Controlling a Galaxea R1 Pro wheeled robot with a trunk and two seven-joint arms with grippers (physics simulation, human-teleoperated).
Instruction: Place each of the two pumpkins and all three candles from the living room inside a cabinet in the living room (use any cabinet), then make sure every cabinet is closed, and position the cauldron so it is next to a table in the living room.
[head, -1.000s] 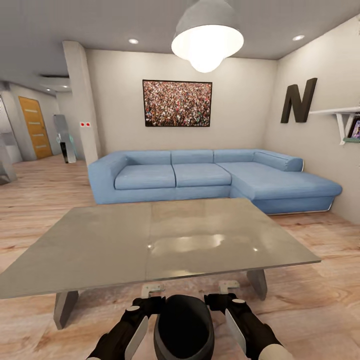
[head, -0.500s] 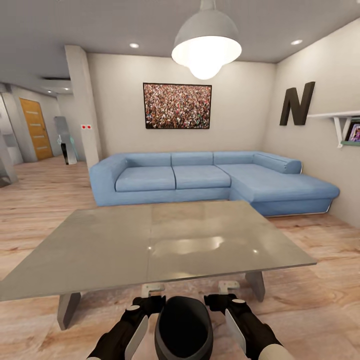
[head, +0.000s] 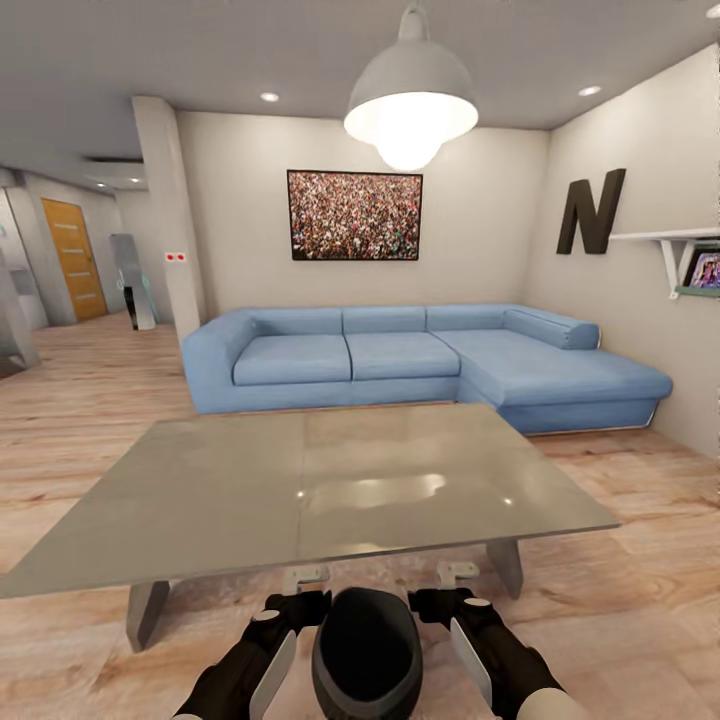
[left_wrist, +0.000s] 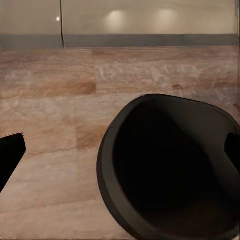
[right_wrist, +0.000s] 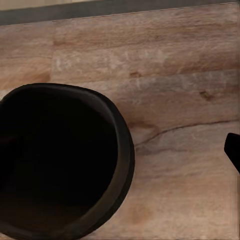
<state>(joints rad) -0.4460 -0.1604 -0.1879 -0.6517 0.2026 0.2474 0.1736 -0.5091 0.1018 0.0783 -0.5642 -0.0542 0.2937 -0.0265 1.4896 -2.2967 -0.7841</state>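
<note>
Black cauldron (head: 367, 650) beside grey table (head: 300, 490)

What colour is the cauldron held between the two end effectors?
Dark charcoal, nearly black, inside and out. The cauldron shows best in the left wrist view.

Cauldron (head: 366, 650) sits on the floor (head: 620, 620) between my left claw (head: 300, 585) and right claw (head: 455, 578). Tabletop (head: 300, 480) just ahead at twelve o'clock, sofa (head: 420, 355) behind it, lamp (head: 410, 95) hanging overhead.
</note>
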